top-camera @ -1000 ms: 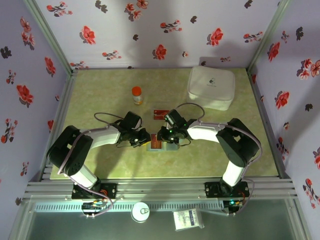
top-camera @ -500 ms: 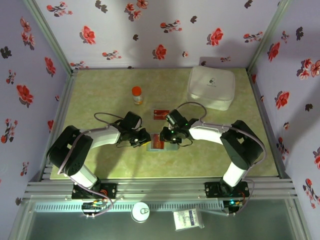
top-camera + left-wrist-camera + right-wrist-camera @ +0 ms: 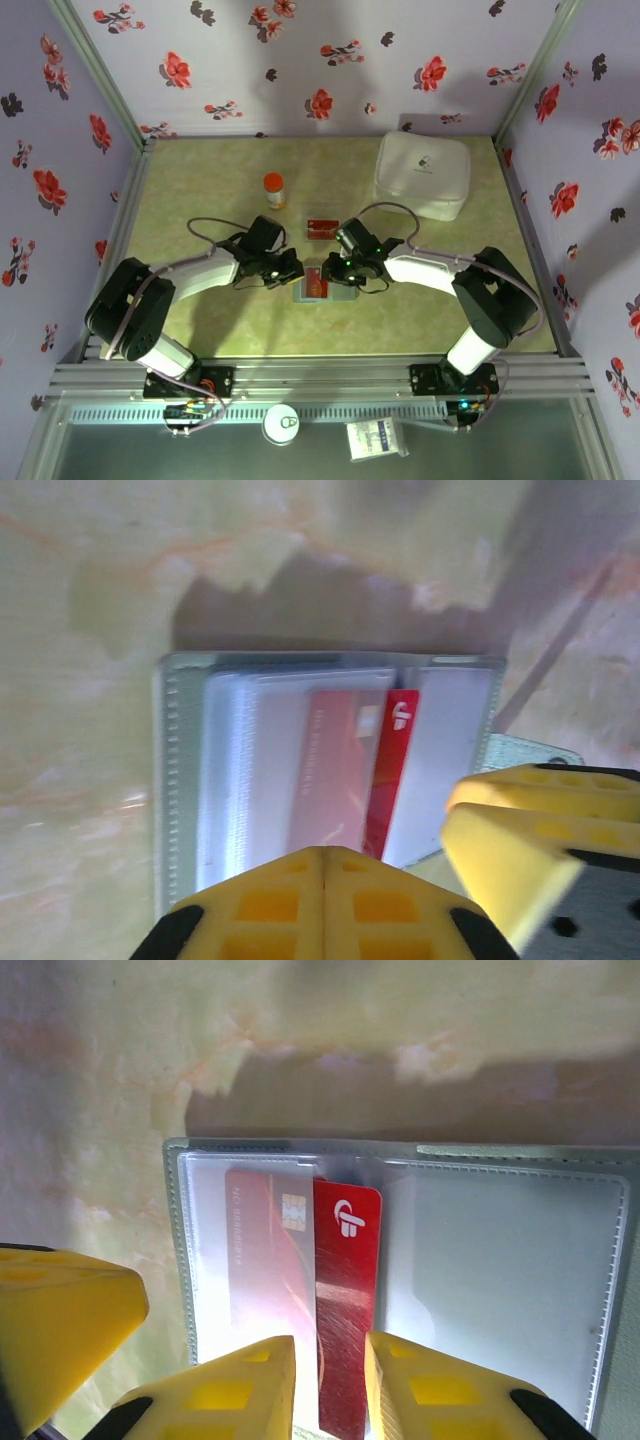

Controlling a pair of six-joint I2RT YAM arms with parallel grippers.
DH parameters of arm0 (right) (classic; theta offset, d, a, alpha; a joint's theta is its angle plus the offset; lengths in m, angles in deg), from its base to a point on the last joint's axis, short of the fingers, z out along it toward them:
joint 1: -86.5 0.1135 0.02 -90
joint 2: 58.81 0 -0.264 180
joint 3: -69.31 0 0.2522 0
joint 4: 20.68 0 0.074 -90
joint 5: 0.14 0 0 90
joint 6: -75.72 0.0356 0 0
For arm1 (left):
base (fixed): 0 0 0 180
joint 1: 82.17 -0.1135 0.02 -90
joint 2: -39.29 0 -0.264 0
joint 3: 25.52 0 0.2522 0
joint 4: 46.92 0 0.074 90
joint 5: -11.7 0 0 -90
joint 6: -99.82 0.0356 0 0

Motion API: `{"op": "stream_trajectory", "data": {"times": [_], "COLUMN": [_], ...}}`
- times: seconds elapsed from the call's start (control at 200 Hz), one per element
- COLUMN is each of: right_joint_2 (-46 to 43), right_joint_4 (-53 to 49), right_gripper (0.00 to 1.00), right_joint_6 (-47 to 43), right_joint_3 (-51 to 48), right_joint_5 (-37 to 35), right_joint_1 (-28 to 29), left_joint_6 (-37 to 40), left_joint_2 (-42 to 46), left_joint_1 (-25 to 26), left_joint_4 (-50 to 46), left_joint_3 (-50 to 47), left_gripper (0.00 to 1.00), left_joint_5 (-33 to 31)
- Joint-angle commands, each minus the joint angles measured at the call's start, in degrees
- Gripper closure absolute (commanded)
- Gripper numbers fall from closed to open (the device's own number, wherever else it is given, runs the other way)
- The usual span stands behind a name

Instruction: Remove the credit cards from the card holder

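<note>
The card holder [image 3: 500,1260] lies open on the table, clear sleeves up, and appears between the two grippers in the top view [image 3: 340,293]. A red credit card [image 3: 345,1300] with a white logo juts halfway out of its left sleeve [image 3: 392,770]. My right gripper [image 3: 331,1385] is narrowly open, and the card's lower end lies flat between its fingers. My left gripper [image 3: 323,865] is shut with nothing in it, its tips over the holder's near edge by the sleeve. Another red credit card [image 3: 322,228] lies loose on the table behind the holder.
An orange-capped bottle [image 3: 273,189] stands at the back left of the mat. A big white rounded case [image 3: 423,175] sits at the back right. Floral walls close in three sides. Both arms meet at mid-table.
My left gripper has closed fully and shifted slightly right. The right gripper has edged right, and the red card sticks further out of the sleeve.
</note>
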Motion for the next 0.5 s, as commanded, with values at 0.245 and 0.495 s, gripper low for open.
{"op": "stream_trajectory", "data": {"times": [0.245, 0.495], "right_joint_2": [0.29, 2.31], "right_joint_4": [2.66, 4.94], "right_gripper": [0.74, 0.74], "right_joint_6": [1.53, 1.97], "right_joint_3": [-2.38, -2.69], "right_joint_5": [2.22, 3.90], "right_joint_1": [-0.58, -1.20], "left_joint_6": [2.30, 3.20], "left_joint_2": [-6.15, -7.38], "left_joint_1": [1.86, 1.95], "left_joint_4": [-2.14, -3.78], "left_joint_3": [2.77, 2.93], "left_gripper": [1.00, 1.00], "left_joint_5": [-1.70, -2.86]}}
